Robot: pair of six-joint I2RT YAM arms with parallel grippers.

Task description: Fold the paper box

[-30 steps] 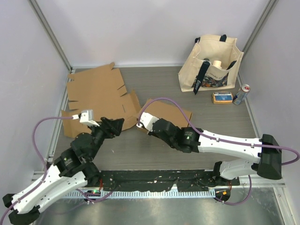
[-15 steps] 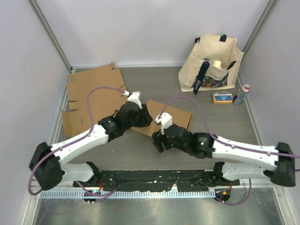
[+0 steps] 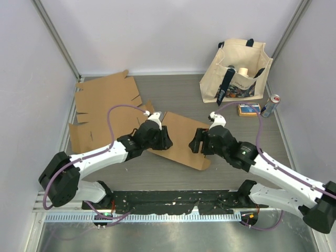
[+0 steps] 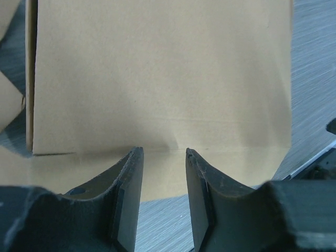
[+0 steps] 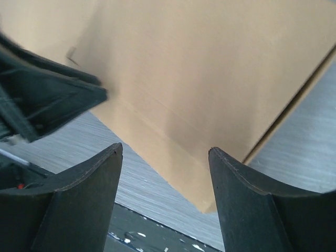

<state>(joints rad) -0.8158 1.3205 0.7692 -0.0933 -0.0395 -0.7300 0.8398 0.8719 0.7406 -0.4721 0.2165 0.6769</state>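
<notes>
The paper box point(image 3: 181, 137) is a flattened brown cardboard piece lying slanted at the middle of the table. My left gripper point(image 3: 166, 140) is at its left edge, low over the table. In the left wrist view the left gripper point(image 4: 163, 151) has a narrow gap between its fingers, with bare table showing through and the fingertips at the edge of the box point(image 4: 157, 79). My right gripper point(image 3: 194, 144) hovers over the box's right part. In the right wrist view the right gripper point(image 5: 165, 148) is wide open above the box point(image 5: 210, 68), holding nothing.
More flat cardboard sheets point(image 3: 107, 100) lie at the back left. A canvas tote bag point(image 3: 236, 73) stands at the back right, with a small yellow-and-blue box point(image 3: 249, 109) and a drink can point(image 3: 271, 106) in front of it. White walls enclose the table.
The right gripper let go of the box, opened wide and moved to the box's right side. The left arm swung in to the box's left edge and narrowed its jaws. The box stayed about where it was.
</notes>
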